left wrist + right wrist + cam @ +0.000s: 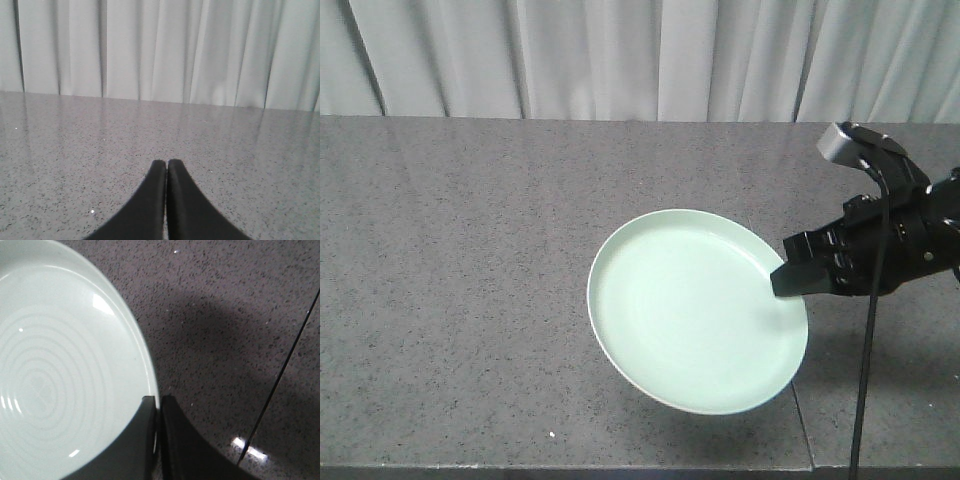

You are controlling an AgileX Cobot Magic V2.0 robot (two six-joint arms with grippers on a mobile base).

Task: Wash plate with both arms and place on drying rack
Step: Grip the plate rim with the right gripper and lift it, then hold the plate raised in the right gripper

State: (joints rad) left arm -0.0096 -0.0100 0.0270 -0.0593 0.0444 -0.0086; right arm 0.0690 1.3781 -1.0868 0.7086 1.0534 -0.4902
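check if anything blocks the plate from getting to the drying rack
The drying rack shows in no view, so the whole path cannot be judged. The right hand is shut on the rim of the plate, and nothing visible stands on the counter around it.

A plate (690, 315) is held tilted over the middle-right part of a worktop (450, 250). Whether its low front edge touches the surface cannot be told. The right tool (788, 280) comes in from the right and pinches the plate's right rim, with one finger on the inner face and the other on the underside. A cable (868, 350) hangs in front of that arm, down towards the front edge. A seam (804, 430) runs across the worktop in front of the plate's right side. A curtain (620, 55) hangs behind the worktop's far edge. The left tool (166, 165), fingers pressed together, hovers over the worktop, pointing at the curtain.
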